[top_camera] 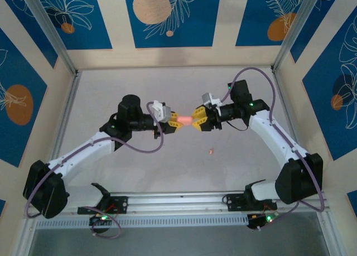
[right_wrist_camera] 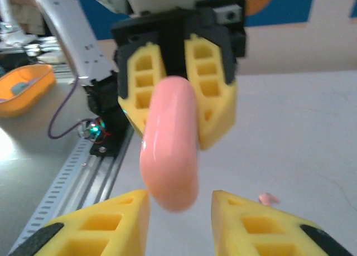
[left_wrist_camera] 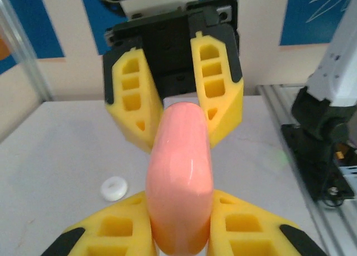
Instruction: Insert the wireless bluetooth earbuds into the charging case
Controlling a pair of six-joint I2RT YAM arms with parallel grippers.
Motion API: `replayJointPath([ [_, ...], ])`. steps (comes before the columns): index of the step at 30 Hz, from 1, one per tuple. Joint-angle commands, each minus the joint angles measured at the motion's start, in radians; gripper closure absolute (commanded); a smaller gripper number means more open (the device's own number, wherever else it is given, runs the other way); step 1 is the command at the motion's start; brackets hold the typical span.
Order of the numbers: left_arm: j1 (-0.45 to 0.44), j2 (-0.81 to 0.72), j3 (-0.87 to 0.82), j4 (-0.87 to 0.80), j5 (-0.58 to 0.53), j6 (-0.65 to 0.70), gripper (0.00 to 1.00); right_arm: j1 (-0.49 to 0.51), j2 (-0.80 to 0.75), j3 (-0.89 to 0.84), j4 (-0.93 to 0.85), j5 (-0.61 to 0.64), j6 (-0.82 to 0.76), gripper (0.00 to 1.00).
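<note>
Fingers (left_wrist_camera: 111, 231) of left gripper (left_wrist_camera: 179, 203) are pressed tight on both broad sides of charging case (left_wrist_camera: 179, 155), at its near end. Firm hold; case carried in the air, above table (top_camera: 139, 88).

Right gripper (right_wrist_camera: 179, 200) meets it nose to nose. Its fingers (right_wrist_camera: 262, 228) stand parted around the case's other end, with a gap showing on at least one side, so no grip there.

Judgement: a mid-air hand-over, with the left arm bearing the weight. Likely purpose is to get the case into a better hold or facing for loading.

Case is edge-on to both wrist cameras. Cannot tell whether the lid is up or down, nor whether anything sits inside.

One earbud (top_camera: 211, 151) lies loose on the table, a little toward the arm bases from where the grippers meet, apart from both. It looks like the next thing to fetch, and the freed right gripper is the nearer one.

White ring (left_wrist_camera: 114, 188) on the table below, untouched. Orange bowl (right_wrist_camera: 22, 83) off to the side.
</note>
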Motion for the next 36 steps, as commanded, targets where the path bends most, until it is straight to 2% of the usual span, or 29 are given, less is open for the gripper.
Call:
replayJointPath([
  [1, -0.005, -0.040, 0.021, -0.155, -0.112, 0.148, 0.84, -0.009, -0.093, -0.036, 0.064, 0.144, 0.090, 0.57],
  [4, -0.010, -0.030, 0.057, -0.275, -0.141, 0.213, 0.84, 0.017, -0.143, -0.054, 0.093, 0.253, 0.087, 0.49],
  [7, -0.015, -0.032, 0.063, -0.306, -0.154, 0.239, 0.85, 0.068, -0.154, -0.042, 0.095, 0.326, 0.067, 0.46],
  [15, -0.019, -0.034, 0.067, -0.299, -0.149, 0.236, 0.84, 0.179, -0.086, 0.030, 0.051, 0.367, 0.023, 0.46],
  [22, -0.024, -0.038, 0.064, -0.285, -0.142, 0.222, 0.84, 0.231, -0.028, 0.056, 0.044, 0.377, 0.004, 0.47],
  [29, -0.025, -0.038, 0.067, -0.274, -0.136, 0.214, 0.84, 0.238, 0.030, 0.110, -0.003, 0.358, -0.002, 0.57],
  [36, -0.025, -0.042, 0.066, -0.255, -0.142, 0.192, 0.84, 0.236, 0.041, 0.127, -0.033, 0.357, -0.036, 0.75],
])
